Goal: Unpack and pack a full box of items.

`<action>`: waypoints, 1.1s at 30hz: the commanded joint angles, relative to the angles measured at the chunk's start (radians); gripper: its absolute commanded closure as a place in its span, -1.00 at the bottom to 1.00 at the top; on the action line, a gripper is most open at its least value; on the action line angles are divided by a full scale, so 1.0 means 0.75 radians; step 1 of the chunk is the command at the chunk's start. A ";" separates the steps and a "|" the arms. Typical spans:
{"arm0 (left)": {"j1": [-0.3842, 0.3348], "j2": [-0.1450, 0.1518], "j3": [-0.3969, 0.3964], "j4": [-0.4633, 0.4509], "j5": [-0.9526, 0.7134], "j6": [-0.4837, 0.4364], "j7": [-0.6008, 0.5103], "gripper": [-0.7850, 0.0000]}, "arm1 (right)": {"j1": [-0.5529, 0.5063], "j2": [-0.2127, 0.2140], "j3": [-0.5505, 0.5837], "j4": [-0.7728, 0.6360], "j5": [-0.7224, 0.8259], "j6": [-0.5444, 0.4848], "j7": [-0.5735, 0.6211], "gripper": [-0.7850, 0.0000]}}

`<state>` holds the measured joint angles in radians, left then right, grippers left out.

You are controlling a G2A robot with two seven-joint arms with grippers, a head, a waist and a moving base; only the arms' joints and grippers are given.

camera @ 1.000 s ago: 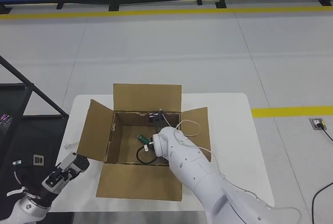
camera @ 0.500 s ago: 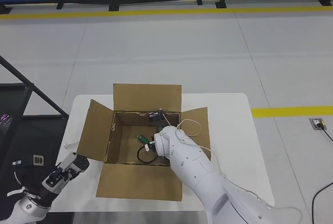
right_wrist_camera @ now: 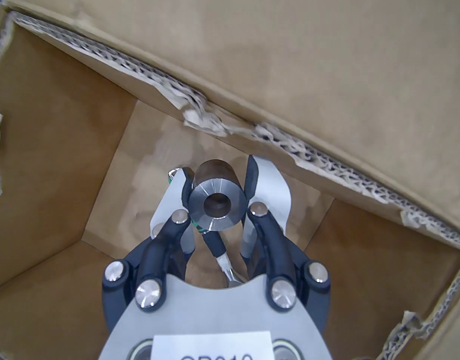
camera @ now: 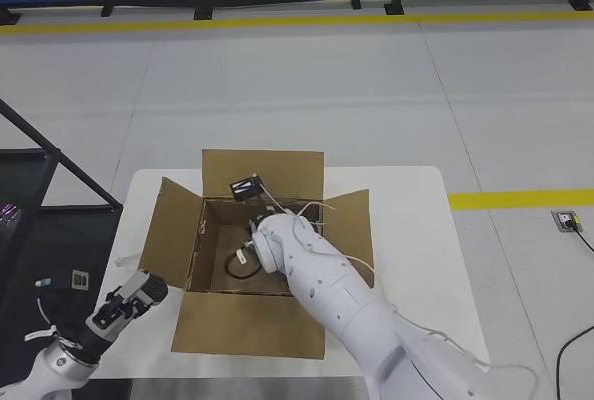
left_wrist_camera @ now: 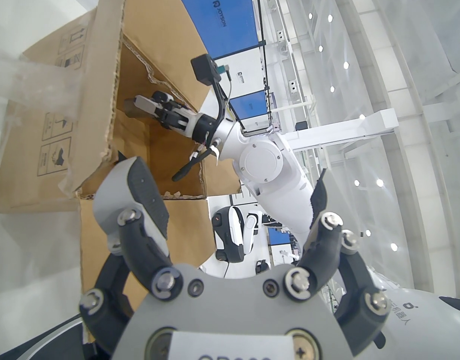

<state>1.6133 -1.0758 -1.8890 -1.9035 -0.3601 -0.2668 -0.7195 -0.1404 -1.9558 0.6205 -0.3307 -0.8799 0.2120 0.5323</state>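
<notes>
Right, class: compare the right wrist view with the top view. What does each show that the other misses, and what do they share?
From the right wrist view: the right gripper closed on a hollow metal cylinder, one finger on either side, above the floor of the cardboard box, whose torn corrugated edge is close up.
From the top view: the white table, the four flaps spread open, and the left gripper off the box's near corner at the table's edge.
Both: the cardboard box and its brown inside walls.

Hollow metal cylinder [right_wrist_camera: 216,206] inside open cardboard box [camera: 263,172].
</notes>
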 commanded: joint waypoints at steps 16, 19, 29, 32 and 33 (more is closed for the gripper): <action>-0.009 0.004 -0.027 0.045 -0.062 -0.018 0.001 -1.00 | -0.300 0.225 0.148 -0.953 -0.518 0.163 0.314 1.00; -0.007 0.004 -0.029 0.044 -0.063 -0.017 0.001 -1.00 | -0.402 0.270 0.219 -1.139 -0.643 0.170 0.411 1.00; -0.011 0.007 -0.026 0.041 -0.050 -0.008 -0.007 -1.00 | -0.683 0.361 0.509 -1.606 -1.007 0.290 0.639 1.00; -0.016 0.008 -0.020 0.042 -0.044 -0.001 -0.008 -1.00 | -0.774 0.378 0.607 -1.715 -1.138 0.366 0.695 1.00; -0.018 0.008 -0.018 0.042 -0.041 0.001 -0.010 -1.00 | -0.803 0.382 0.635 -1.750 -1.174 0.386 0.700 1.00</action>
<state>1.6011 -1.0699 -1.9045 -1.8723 -0.3931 -0.2674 -0.7260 -0.7193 -1.6720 1.0718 -1.6147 -1.7287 0.4816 1.0519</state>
